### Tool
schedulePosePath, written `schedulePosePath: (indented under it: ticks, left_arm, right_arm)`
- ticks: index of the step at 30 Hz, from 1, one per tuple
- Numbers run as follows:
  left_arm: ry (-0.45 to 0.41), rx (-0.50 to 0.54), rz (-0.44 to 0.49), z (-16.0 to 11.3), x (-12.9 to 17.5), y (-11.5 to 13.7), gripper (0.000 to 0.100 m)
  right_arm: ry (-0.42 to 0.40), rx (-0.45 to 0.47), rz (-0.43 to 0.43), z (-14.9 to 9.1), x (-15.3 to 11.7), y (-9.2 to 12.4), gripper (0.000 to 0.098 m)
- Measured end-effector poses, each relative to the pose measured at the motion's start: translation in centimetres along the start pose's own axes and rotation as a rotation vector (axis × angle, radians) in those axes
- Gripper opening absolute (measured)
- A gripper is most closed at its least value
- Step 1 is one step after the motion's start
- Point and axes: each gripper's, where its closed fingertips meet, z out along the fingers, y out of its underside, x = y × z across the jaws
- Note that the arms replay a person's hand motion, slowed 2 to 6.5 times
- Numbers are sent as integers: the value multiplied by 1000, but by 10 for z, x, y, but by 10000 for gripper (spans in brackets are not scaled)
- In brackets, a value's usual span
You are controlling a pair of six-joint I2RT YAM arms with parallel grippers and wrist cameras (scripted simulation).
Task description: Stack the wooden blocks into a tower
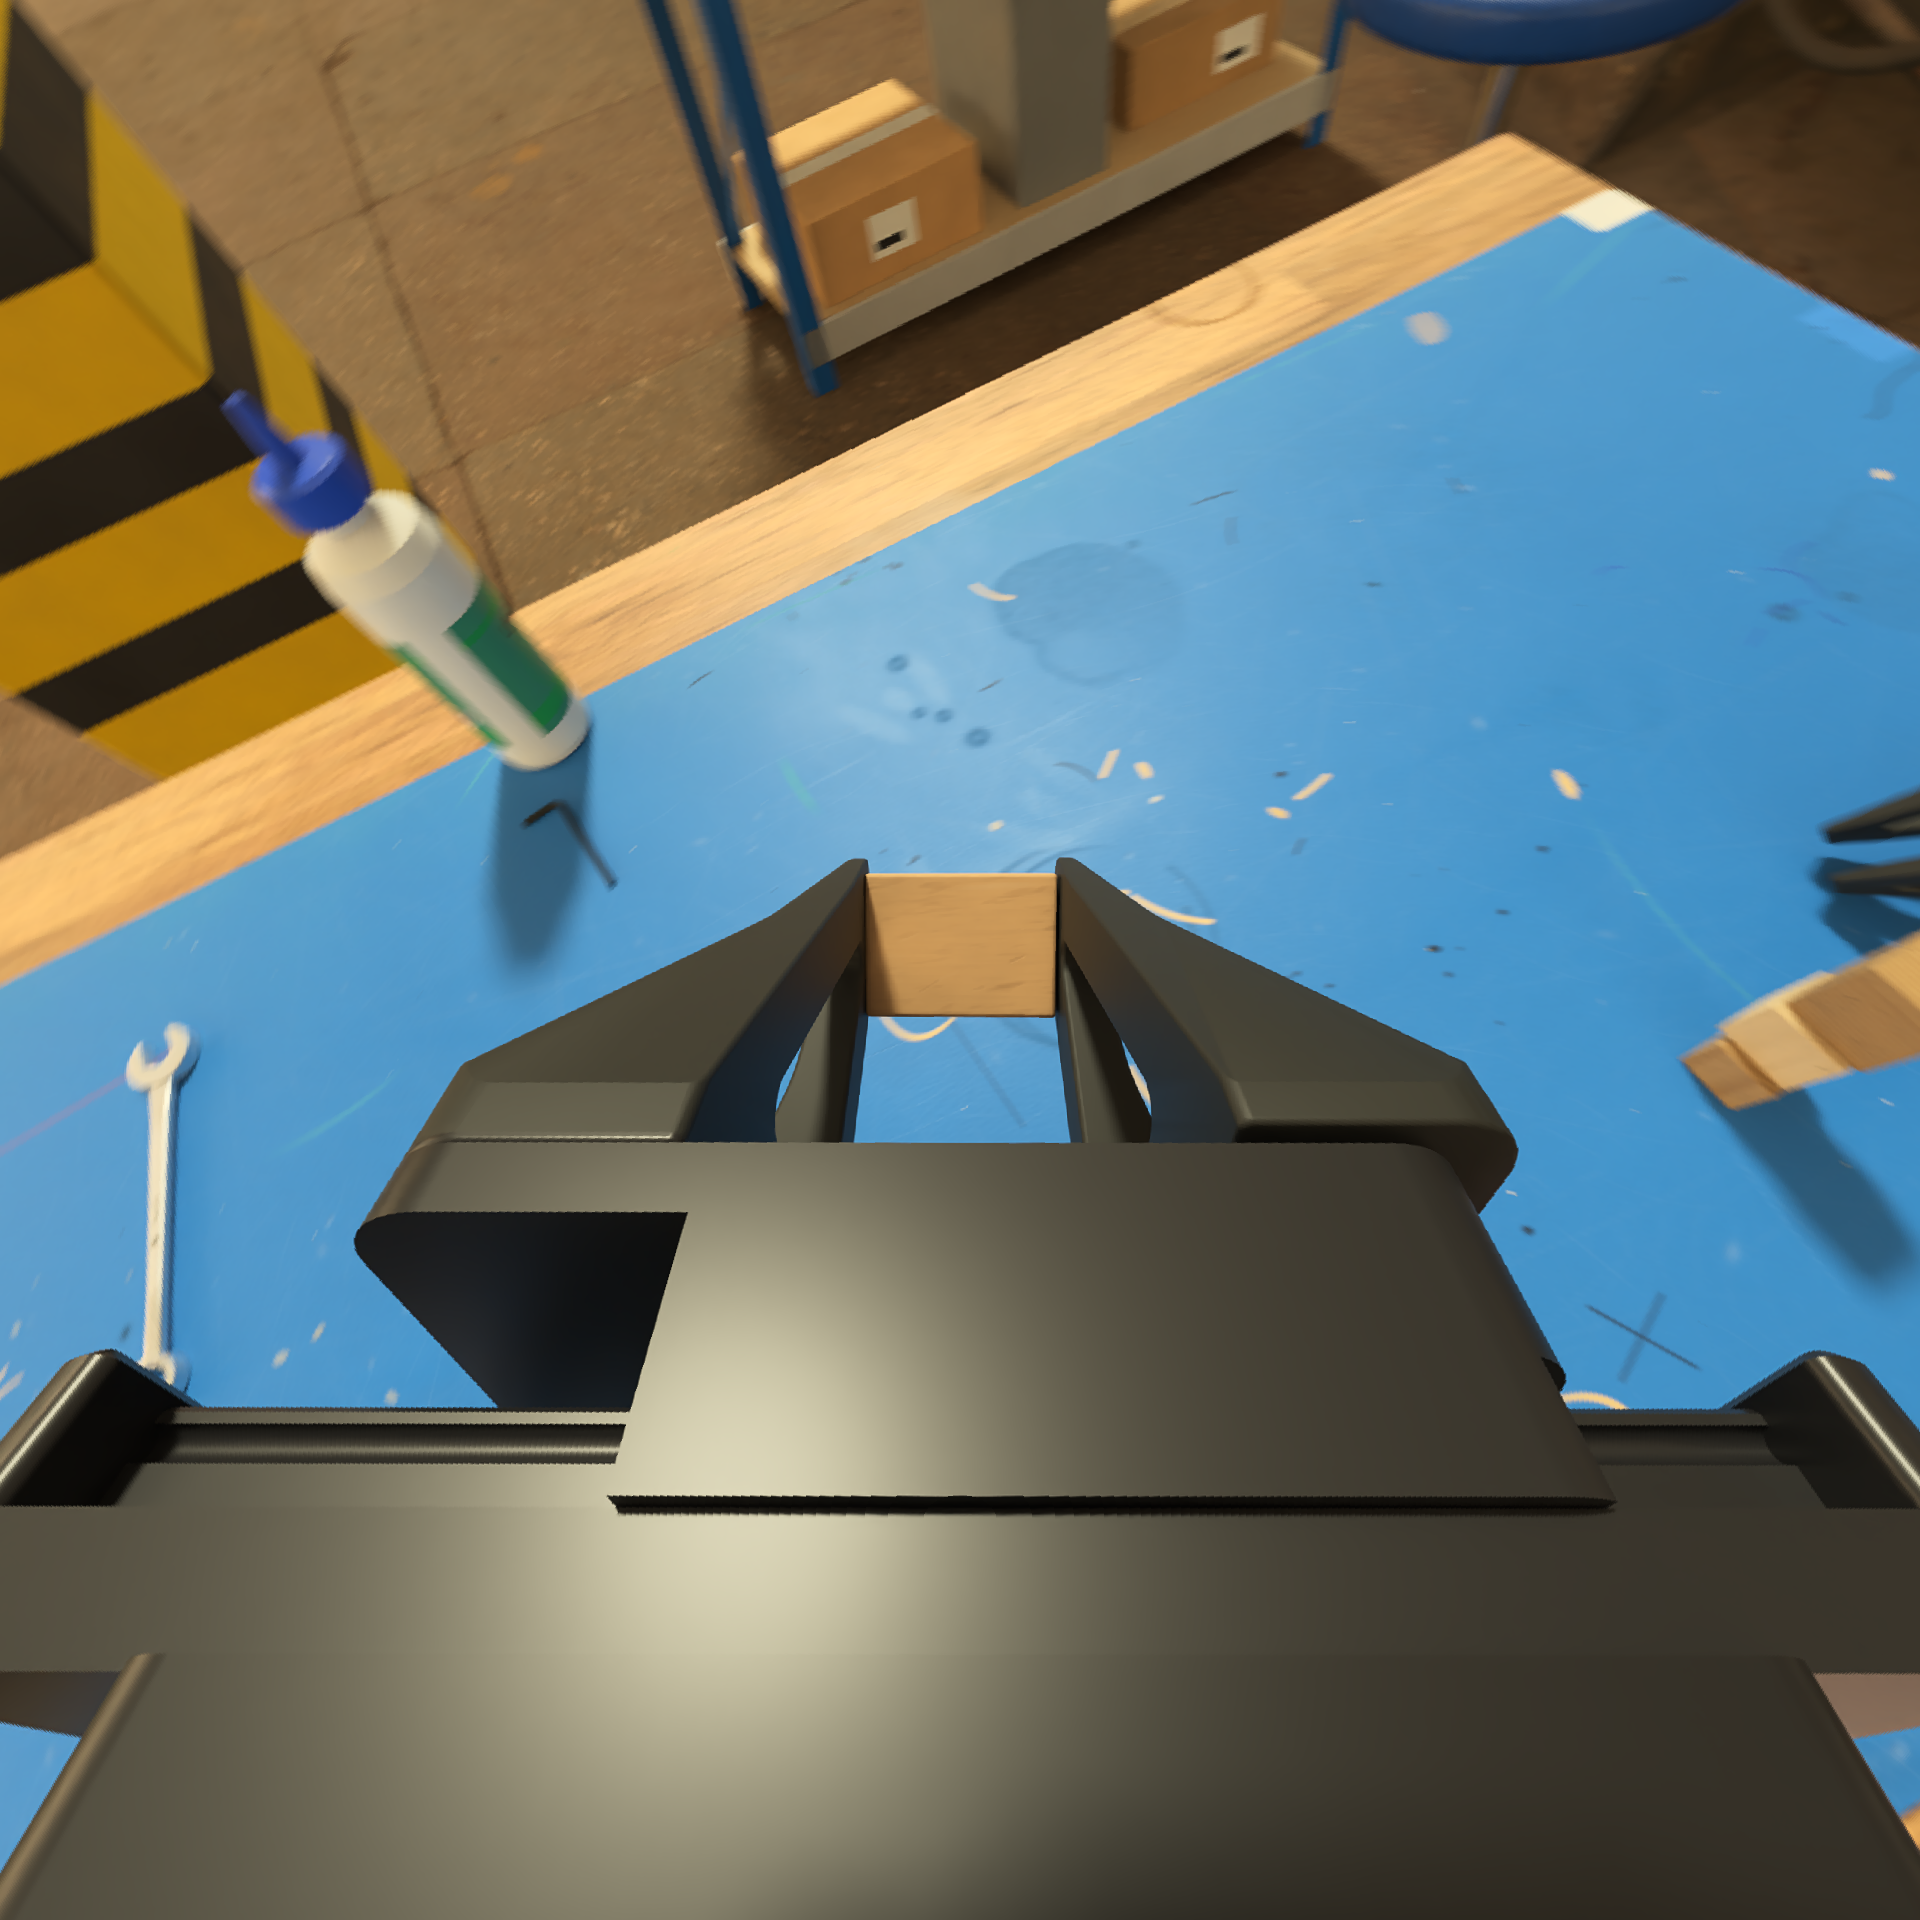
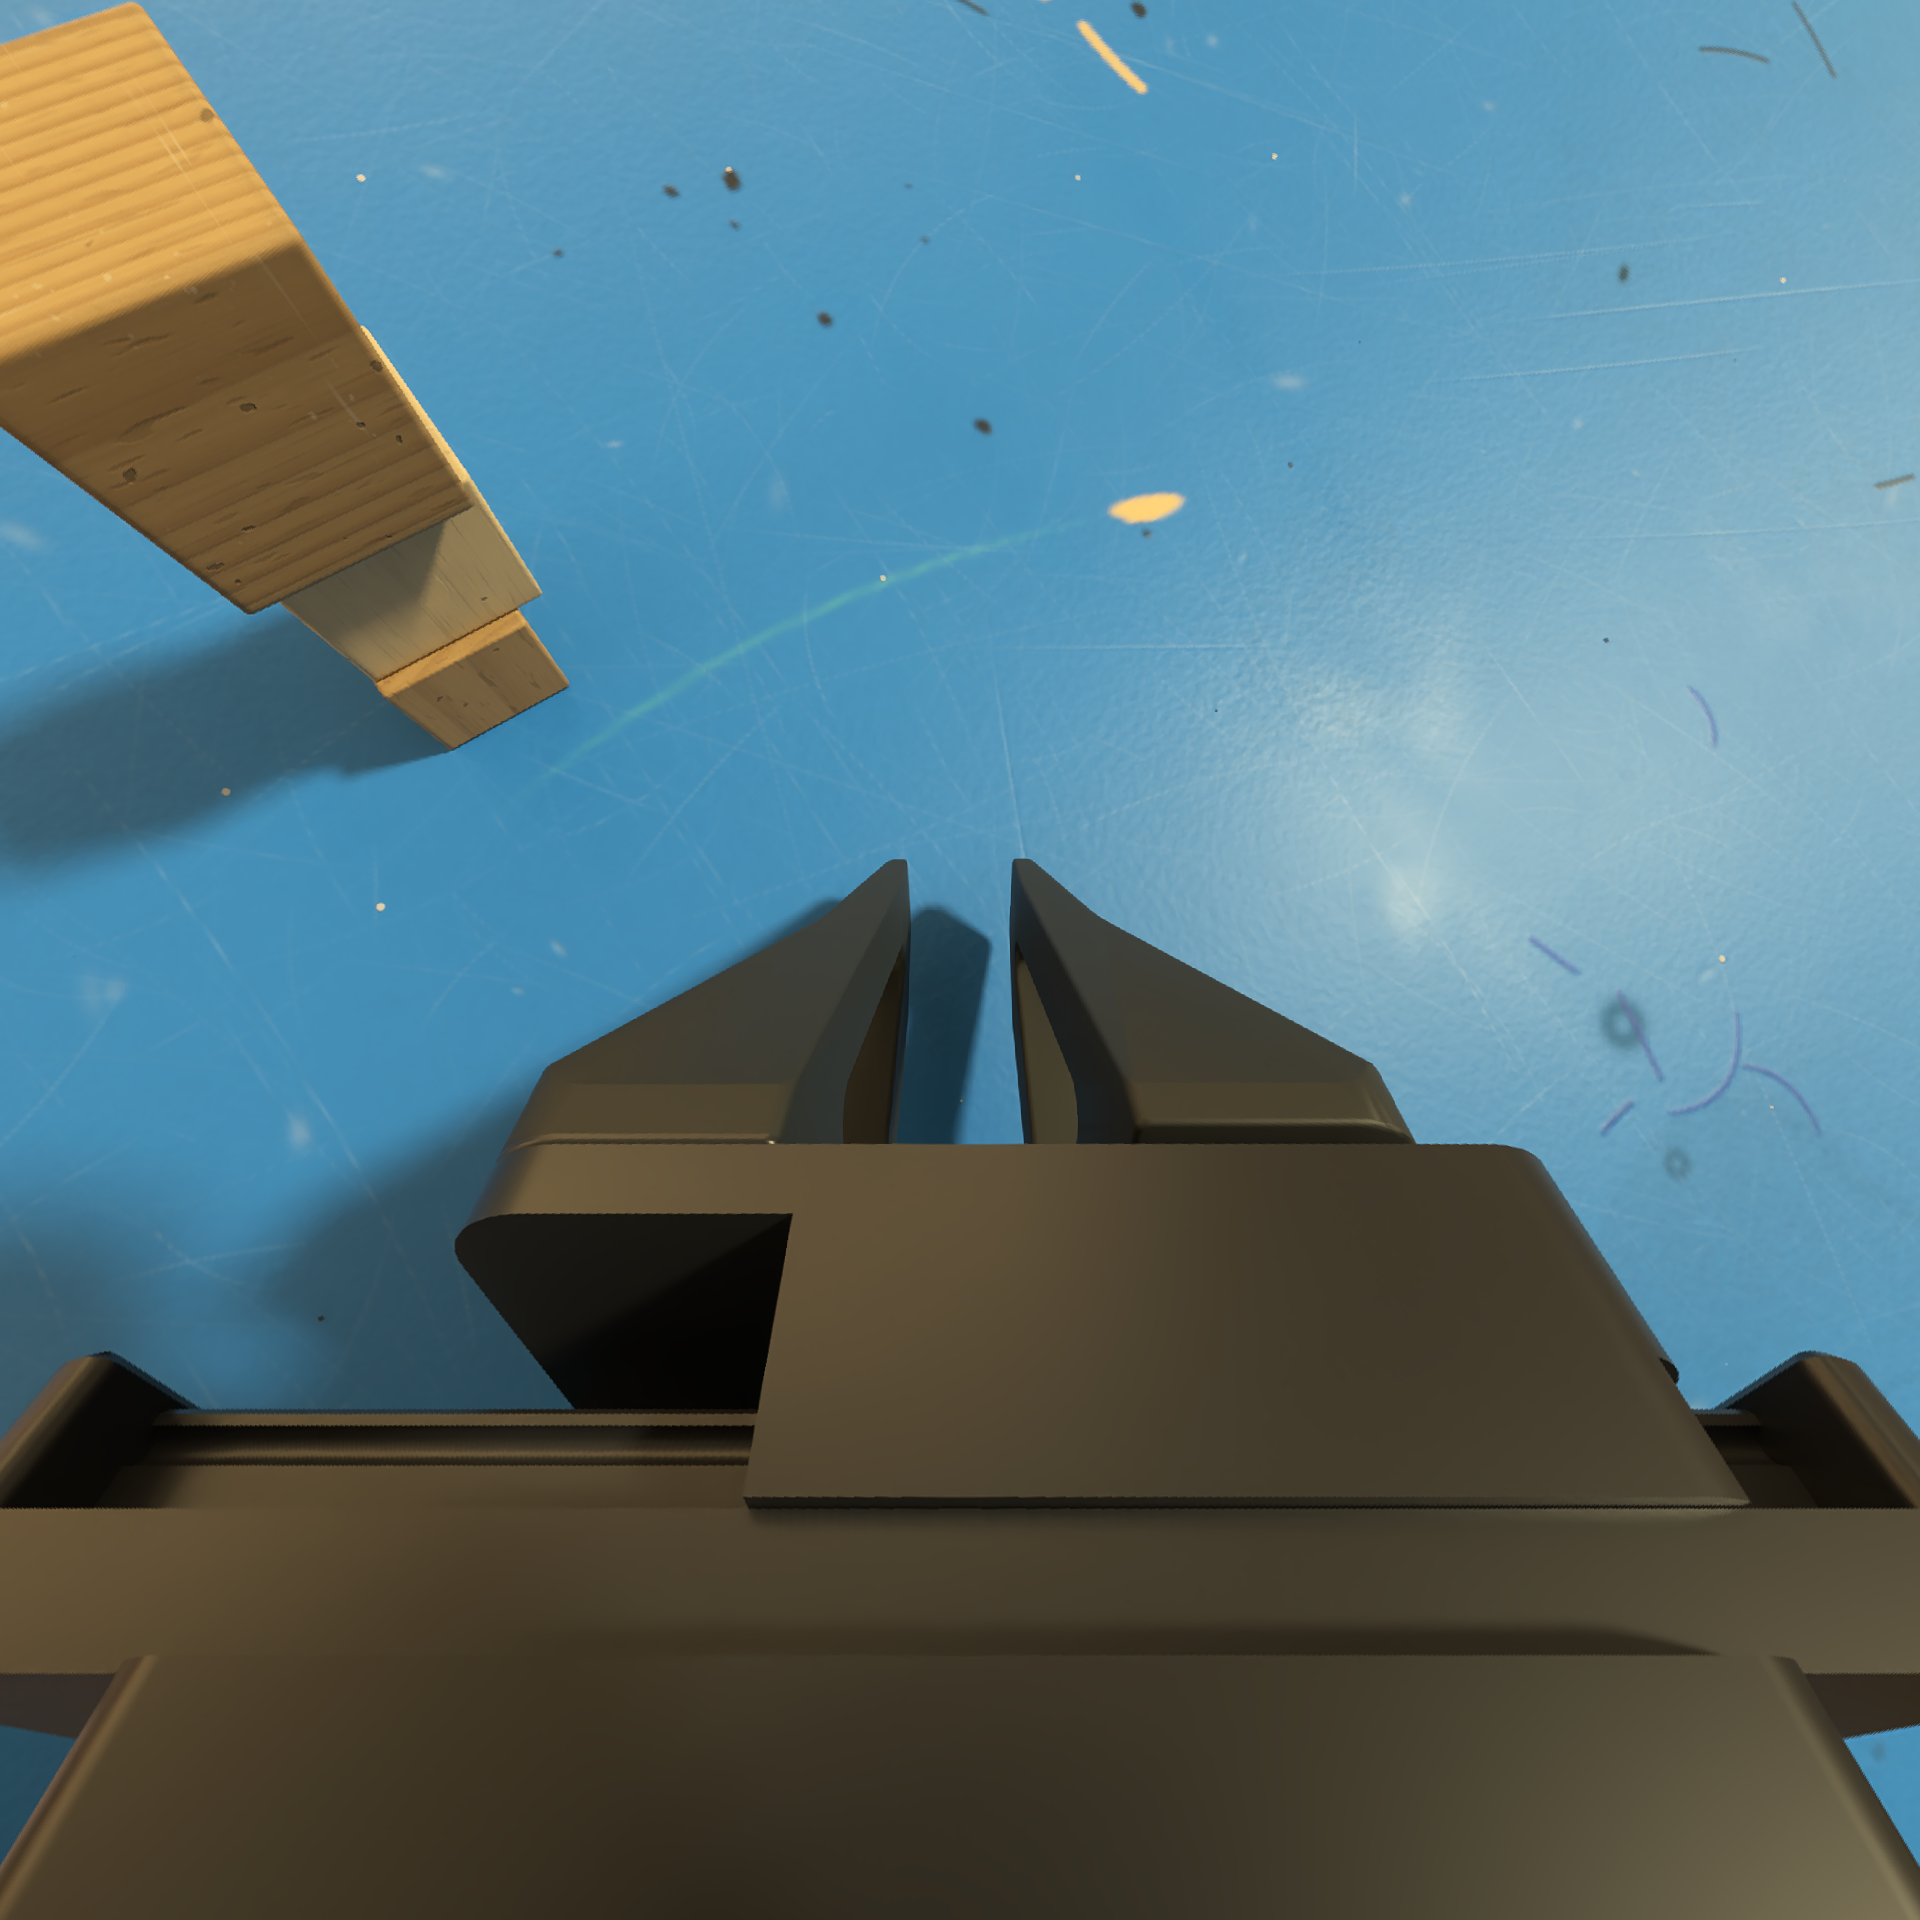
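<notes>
My left gripper (image 1: 961,883) is shut on a light wooden block (image 1: 960,943), held between its fingertips above the blue mat (image 1: 1351,623). A tower of three stacked wooden blocks (image 1: 1813,1029) stands at the right edge of the left wrist view. The same tower (image 2: 239,395) shows at the upper left of the right wrist view, seen from above, with the largest block on top. My right gripper (image 2: 960,883) hovers over bare mat to the right of the tower, empty, its fingers a narrow gap apart. The right gripper's fingertips (image 1: 1881,847) show at the far right of the left wrist view.
A white glue bottle with a blue cap (image 1: 426,603) stands near the mat's far left edge. A black hex key (image 1: 577,836) and a white wrench (image 1: 158,1184) lie at the left. The wooden table edge (image 1: 831,520) runs behind. Wood shavings litter the mat.
</notes>
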Motion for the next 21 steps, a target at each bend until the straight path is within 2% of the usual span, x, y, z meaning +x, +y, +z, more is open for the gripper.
schedulePosePath:
  ticks: [6,12,16,21]
  left_arm:
    - [167,31,138,5,64,-24,292]
    - [377,59,244,6,135,-39,292]
    - [493,61,317,4,179,-42,292]
    - [589,16,418,5,224,-35,292]
  right_arm:
    - [1,0,-1,0,0,0,165]
    - [1,0,-1,0,0,0,164]
    - [1,0,-1,0,0,0,162]
    - [1,0,-1,0,0,0,160]
